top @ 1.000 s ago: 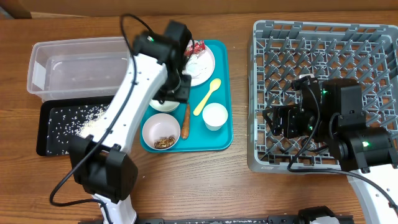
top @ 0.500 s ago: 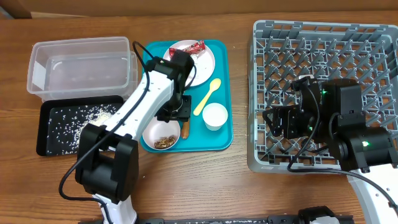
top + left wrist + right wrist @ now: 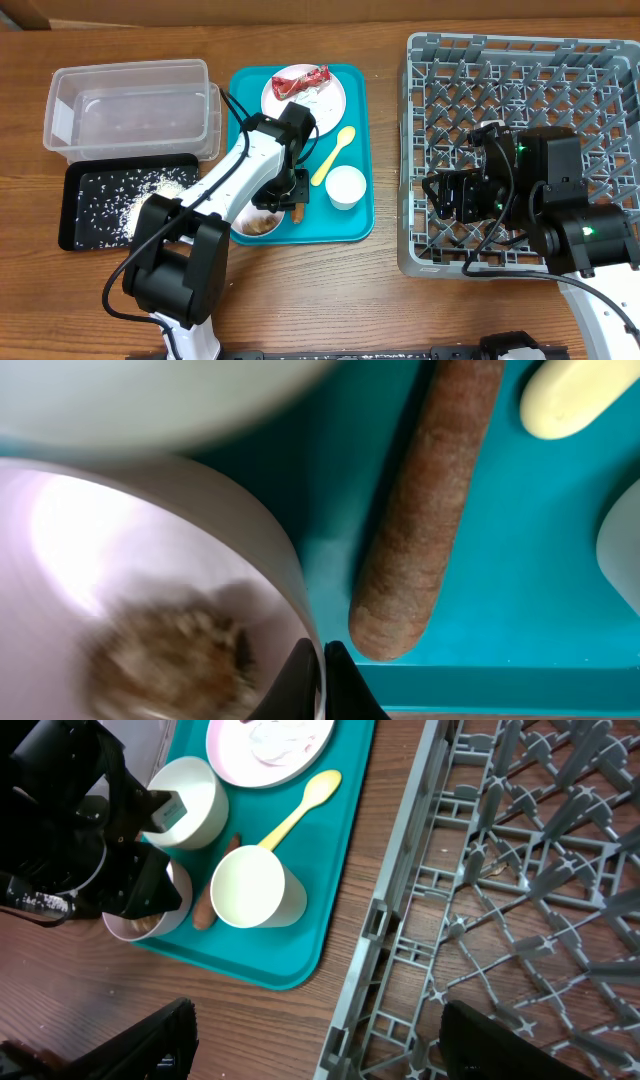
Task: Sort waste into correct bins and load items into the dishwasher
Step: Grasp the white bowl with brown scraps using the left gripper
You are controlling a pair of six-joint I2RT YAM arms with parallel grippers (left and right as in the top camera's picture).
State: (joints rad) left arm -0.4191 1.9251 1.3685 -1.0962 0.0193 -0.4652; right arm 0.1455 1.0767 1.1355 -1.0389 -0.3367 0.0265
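Observation:
My left gripper (image 3: 293, 190) is shut on the rim of a small white bowl (image 3: 255, 222) holding brown food scraps (image 3: 170, 650), at the front of the teal tray (image 3: 350, 225). The carrot (image 3: 430, 510) lies just right of that rim. The second small bowl (image 3: 188, 800) stands behind it. The pink plate (image 3: 305, 95) at the tray's back holds the red wrapper (image 3: 300, 82) and a white napkin (image 3: 275, 735). The yellow spoon (image 3: 333, 155) and white cup (image 3: 346, 186) are to the right. My right gripper (image 3: 320, 1050) is open and empty above the grey dish rack's (image 3: 520, 100) left edge.
The clear tub (image 3: 130, 105) stands at the back left. The black tray (image 3: 85, 235) in front of it holds scattered rice. The left arm stretches across the teal tray's left side. Bare wooden table lies between the teal tray and the rack.
My left gripper has moved from the plate toward the front of the teal tray and now grips the scrap bowl's rim. The plate and wrapper are uncovered. The right arm has not moved.

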